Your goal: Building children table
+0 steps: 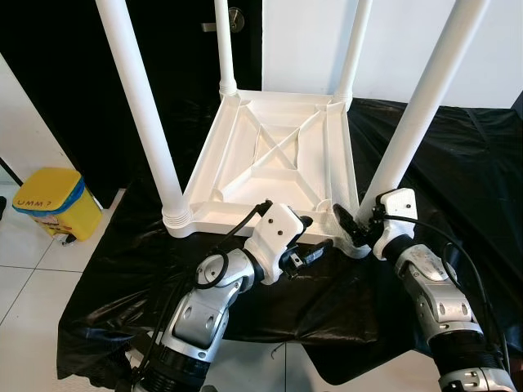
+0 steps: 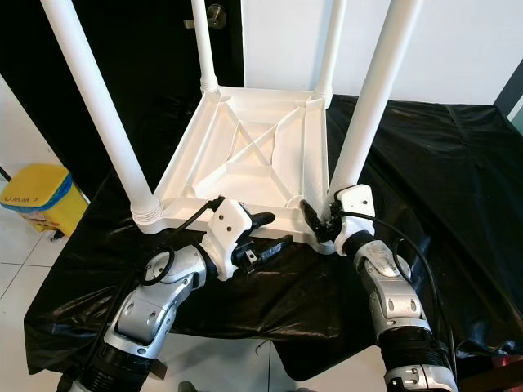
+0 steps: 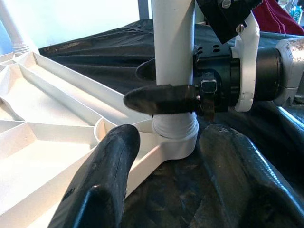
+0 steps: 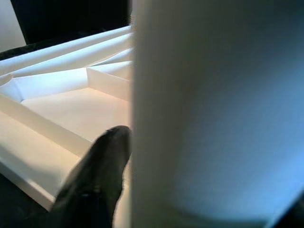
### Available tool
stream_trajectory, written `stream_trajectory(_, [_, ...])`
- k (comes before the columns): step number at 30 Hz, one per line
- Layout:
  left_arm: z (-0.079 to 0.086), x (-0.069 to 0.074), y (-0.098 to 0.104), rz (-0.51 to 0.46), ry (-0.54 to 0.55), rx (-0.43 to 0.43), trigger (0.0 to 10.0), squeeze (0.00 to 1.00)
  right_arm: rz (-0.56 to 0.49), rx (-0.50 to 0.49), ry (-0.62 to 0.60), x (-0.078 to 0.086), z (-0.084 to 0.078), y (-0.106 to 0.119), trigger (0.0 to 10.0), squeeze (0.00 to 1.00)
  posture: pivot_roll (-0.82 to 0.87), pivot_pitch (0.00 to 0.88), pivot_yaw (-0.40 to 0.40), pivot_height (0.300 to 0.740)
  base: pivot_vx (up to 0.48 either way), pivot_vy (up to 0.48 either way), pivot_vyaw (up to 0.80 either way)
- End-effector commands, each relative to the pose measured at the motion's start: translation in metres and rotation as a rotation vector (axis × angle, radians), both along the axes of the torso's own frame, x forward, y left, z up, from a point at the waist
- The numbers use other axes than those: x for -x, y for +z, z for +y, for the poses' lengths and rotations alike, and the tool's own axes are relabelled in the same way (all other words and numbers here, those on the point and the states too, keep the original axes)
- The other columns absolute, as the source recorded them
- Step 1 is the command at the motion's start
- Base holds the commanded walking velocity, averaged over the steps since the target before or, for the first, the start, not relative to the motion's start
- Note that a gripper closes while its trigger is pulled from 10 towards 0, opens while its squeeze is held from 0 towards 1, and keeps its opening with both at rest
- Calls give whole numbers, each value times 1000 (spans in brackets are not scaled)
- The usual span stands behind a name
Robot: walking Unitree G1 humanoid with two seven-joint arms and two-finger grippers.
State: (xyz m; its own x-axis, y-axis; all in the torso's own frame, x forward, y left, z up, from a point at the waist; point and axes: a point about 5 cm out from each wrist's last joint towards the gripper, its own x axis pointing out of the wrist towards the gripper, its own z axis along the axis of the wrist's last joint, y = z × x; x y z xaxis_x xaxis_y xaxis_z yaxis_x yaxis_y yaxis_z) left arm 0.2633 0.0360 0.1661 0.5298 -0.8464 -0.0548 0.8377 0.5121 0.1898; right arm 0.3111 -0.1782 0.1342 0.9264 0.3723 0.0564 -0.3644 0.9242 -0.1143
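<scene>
From my head cameras, the white children's table (image 1: 274, 155) lies upside down on a black sheet (image 1: 458, 155), four legs pointing up. My right pincer (image 1: 353, 227) grips the near right leg (image 1: 417, 106) at its base. My left pincer (image 1: 315, 251) hovers beside it, at the table's near edge. A yellow bin (image 1: 51, 202) stands on the floor (image 1: 24, 269) to my left.

My left wrist camera shows my left fingers (image 3: 102, 185) spread apart, holding nothing, with my right pincer (image 3: 161, 88) clamped around the leg (image 3: 173, 42) above its threaded collar.

My right wrist camera shows one finger (image 4: 95, 180) against the blurred leg (image 4: 213, 109).
</scene>
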Motion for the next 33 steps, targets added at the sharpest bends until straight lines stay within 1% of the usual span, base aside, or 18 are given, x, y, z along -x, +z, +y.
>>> stream_trajectory(1, [0,1,0,-4,32,8,10000,0,15,-4,18,1,4,-4,0,0,-55,23,-2,740,0,0,0])
stream_trajectory(7, [0,1,-1,-2,32,10,10000,0,22,-13,-13,1,2,-6,0,0,-57,24,-4,740,0,0,0])
stream_trajectory(8, [0,1,-1,-1,31,10,10000,0,25,-19,-30,1,2,-6,2745,0,-58,25,-3,740,0,0,0])
stream_trajectory(10, [0,1,-1,-1,31,11,10000,0,27,-25,-47,0,1,-7,2745,0,-58,25,-3,740,0,0,0])
stream_trajectory(11, [-1,2,-1,1,29,11,10000,0,26,-37,-74,1,2,-7,10000,0,-62,28,-3,740,0,0,0])
stream_trajectory(14, [-2,2,-1,3,27,12,10000,0,24,-53,-107,2,3,-7,10000,0,-62,28,-3,740,0,0,0])
stream_trajectory(16, [-2,2,-1,4,24,13,10000,0,27,-61,-168,2,4,-8,10000,0,-64,31,-5,740,0,0,0])
stream_trajectory(17, [-2,2,-1,4,24,13,10000,0,27,-61,-168,2,4,-8,10000,0,-64,31,-5,740,0,0,0])
stream_trajectory(20, [-2,2,-1,4,23,13,10000,0,34,-79,-225,3,5,-10,10000,0,-66,35,-5,740,0,0,0])
stream_trajectory(22, [-3,2,-1,4,19,13,10000,0,45,-110,-341,4,12,-13,10000,0,-71,40,-1,740,0,0,0])
stream_trajectory(23, [-3,2,-1,4,18,13,10000,0,48,-116,-372,4,14,-14,10000,0,-71,40,-1,740,0,0,0])
stream_trajectory(25, [-3,2,-1,4,17,13,10000,0,50,-120,-386,4,15,-15,10000,0,-71,40,-1,740,0,0,0])
stream_trajectory(26, [-3,2,-1,4,14,12,10000,0,57,-136,-426,5,19,-16,10000,0,-73,47,6,740,0,0,0])
stream_trajectory(27, [-3,2,-1,4,14,12,10000,0,57,-136,-426,5,19,-16,10000,0,-73,47,6,740,0,0,0])
stream_trajectory(29, [-3,1,0,4,9,11,10000,0,65,-159,-498,6,27,-19,10000,0,-73,47,7,740,0,0,0])
stream_trajectory(30, [-3,1,0,4,8,11,10000,0,67,-163,-515,6,28,-19,10000,0,-73,47,7,740,0,0,0])
stream_trajectory(31, [-2,1,0,3,6,9,10000,0,64,-167,-485,5,36,-18,10000,0,-74,53,20,740,0,0,0])
stream_trajectory(33, [-1,0,1,1,6,4,10000,0,62,-171,-444,5,45,-16,10000,0,-73,54,22,740,0,0,0])
